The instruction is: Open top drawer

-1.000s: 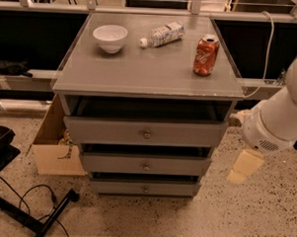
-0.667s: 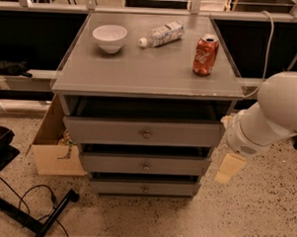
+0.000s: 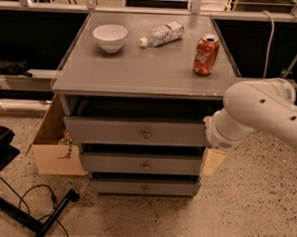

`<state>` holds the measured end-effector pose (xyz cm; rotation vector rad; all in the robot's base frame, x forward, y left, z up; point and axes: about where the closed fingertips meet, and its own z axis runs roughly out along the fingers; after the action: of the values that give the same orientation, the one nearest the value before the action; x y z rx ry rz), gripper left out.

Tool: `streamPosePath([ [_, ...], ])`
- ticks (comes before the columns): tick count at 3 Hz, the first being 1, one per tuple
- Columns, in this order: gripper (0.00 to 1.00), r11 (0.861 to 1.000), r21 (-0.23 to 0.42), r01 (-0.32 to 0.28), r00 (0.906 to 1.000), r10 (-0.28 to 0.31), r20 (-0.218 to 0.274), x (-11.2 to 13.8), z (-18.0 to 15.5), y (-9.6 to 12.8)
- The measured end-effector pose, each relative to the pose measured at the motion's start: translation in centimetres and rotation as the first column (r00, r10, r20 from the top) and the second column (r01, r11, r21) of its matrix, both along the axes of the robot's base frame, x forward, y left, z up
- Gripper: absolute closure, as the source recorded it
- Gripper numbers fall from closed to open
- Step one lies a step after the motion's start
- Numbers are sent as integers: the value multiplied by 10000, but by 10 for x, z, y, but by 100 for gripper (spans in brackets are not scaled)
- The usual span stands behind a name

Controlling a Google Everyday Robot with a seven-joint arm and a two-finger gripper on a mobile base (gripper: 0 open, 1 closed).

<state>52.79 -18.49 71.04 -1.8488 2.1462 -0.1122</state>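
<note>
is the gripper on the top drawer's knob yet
No, the gripper hangs at the right edge of the cabinet, well to the right of the knob on the top drawer.

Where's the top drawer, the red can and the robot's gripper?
top drawer (image 3: 103,130): camera view, on its flat grey front.
red can (image 3: 206,56): camera view, middle of its side.
gripper (image 3: 211,163): camera view, on its pale tip, just below the top drawer's right end.

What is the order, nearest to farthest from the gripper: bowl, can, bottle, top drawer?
From the gripper, low on the right:
1. Top drawer, just left of it.
2. Can, straight up.
3. Bottle, back middle.
4. Bowl, back left.
</note>
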Motion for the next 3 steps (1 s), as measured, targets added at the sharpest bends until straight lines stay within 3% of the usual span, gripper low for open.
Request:
streamPosePath([
  [1,0,9981,-412,-448,9986,436,-302,37,-28,10],
  [3,0,9950,-717,-703,9951,649,-742,77,-60,24],
])
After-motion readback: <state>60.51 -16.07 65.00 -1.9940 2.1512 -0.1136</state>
